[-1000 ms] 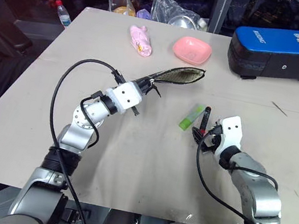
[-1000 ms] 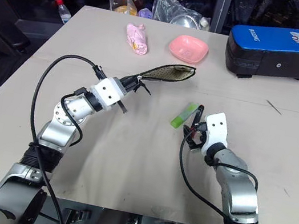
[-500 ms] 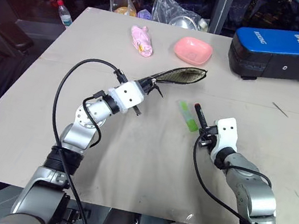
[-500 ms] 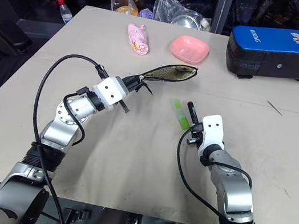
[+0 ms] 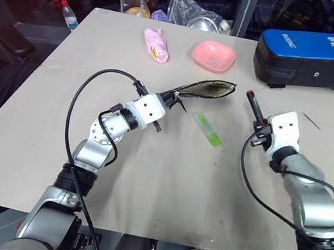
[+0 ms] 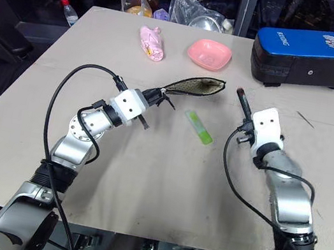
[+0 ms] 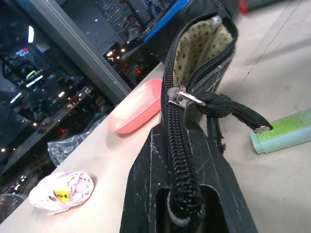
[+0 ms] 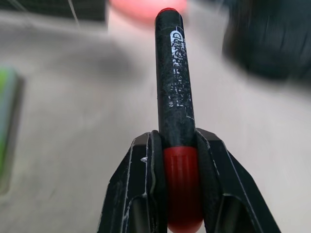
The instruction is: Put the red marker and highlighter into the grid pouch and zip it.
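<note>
Marker [image 5: 252,106] sits clamped in the right gripper [image 8: 176,145], right of centre in the head views, lifted off the tabletop [image 5: 163,183]. The two black fingers [image 8: 138,174] press on its middle, where the red half meets the black half, and the black end points away from the wrist toward the far edge of the table.

Pouch [image 5: 207,89] is held at its near end by the left gripper [image 7: 187,194], just above the centre of the frame. Those fingers are shut tight on the zipper edge, and the pouch juts out toward the pink dish [image 5: 213,55]. Its mouth gapes, showing a pale dotted lining, and the zipper pull [image 7: 184,97] hangs beside the opening.

Highlighter [image 5: 208,130] lies flat on the tabletop between the two grippers, just below the pouch mouth and apart from both.

A pink wrapped item [image 5: 156,44] lies at the upper left, near a small bottle [image 5: 70,14] and clear bags [image 5: 197,10] along the far edge.
</note>
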You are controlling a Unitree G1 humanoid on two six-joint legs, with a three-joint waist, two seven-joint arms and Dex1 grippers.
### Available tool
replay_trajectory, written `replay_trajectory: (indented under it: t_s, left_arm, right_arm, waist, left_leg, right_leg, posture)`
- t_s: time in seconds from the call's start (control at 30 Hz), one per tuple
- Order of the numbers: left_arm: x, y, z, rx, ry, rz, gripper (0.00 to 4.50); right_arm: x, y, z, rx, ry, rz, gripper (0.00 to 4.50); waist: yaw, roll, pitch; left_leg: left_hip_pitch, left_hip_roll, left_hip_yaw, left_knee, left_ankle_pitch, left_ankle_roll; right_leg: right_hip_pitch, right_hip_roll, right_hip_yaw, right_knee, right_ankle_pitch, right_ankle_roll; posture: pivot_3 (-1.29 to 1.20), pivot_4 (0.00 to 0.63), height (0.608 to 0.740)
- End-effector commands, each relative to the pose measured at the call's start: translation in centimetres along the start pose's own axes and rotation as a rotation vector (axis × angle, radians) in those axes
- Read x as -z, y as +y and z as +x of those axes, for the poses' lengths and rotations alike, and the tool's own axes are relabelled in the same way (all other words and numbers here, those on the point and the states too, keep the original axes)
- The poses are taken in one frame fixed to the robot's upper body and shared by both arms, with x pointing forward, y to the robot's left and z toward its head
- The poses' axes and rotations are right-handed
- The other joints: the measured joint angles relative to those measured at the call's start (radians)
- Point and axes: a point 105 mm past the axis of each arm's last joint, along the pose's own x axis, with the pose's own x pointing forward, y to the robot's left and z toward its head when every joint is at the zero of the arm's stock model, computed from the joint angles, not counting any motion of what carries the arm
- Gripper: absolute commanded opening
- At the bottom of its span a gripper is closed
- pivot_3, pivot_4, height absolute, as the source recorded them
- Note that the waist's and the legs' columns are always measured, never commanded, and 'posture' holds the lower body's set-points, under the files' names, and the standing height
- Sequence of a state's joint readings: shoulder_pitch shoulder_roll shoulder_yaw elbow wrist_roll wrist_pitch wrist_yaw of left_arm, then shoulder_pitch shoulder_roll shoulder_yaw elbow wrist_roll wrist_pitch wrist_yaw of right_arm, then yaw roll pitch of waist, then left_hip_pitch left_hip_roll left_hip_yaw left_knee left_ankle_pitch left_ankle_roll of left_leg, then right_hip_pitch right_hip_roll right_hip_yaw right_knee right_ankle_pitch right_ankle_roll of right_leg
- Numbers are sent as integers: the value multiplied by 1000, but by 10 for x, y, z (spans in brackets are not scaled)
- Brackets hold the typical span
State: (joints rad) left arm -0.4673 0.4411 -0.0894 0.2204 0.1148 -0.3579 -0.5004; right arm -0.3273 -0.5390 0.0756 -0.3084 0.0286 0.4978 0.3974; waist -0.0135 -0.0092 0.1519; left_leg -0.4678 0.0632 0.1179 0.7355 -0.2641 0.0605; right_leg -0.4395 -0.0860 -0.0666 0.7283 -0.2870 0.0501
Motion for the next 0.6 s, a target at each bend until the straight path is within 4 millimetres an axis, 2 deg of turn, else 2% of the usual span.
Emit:
replay_trajectory:
  t_s: [0.03, 0.17, 0.3, 0.6]
  left_arm:
    - [-9, 4, 4, -7, -46, 8, 0]
    - [-9, 2, 7, 6, -51, 11, 0]
    - [-9, -1, 8, 22, -53, 15, 0]
    - [-11, -7, 10, 64, -66, 47, 0]
  right_arm:
    - [-32, -2, -4, -183, -128, -399, 274]
    - [-39, -2, -1, -299, -146, -594, 274]
    - [-50, -1, 8, -324, -183, -670, 274]
    - [-57, -1, 28, -343, -191, -777, 274]
  waist:
    - [0, 0, 0]
    - [1, -1, 1]
    - [2, -1, 1]
    - [4, -1, 1]
  left_leg:
    - [0, 0, 0, 0, 0, 0]
    - [0, 0, 0, 0, 0, 0]
    - [0, 1, 1, 0, 0, 0]
    - [0, 1, 1, 1, 0, 0]
  right_leg:
    - [0, 0, 0, 0, 0, 0]
    - [0, 0, 0, 0, 0, 0]
    - [0, 0, 0, 0, 0, 0]
    - [0, 0, 0, 0, 0, 0]
  posture:
    - [0, 150, 688]
    - [0, 150, 688]
    - [0, 150, 688]
    - [0, 150, 688]
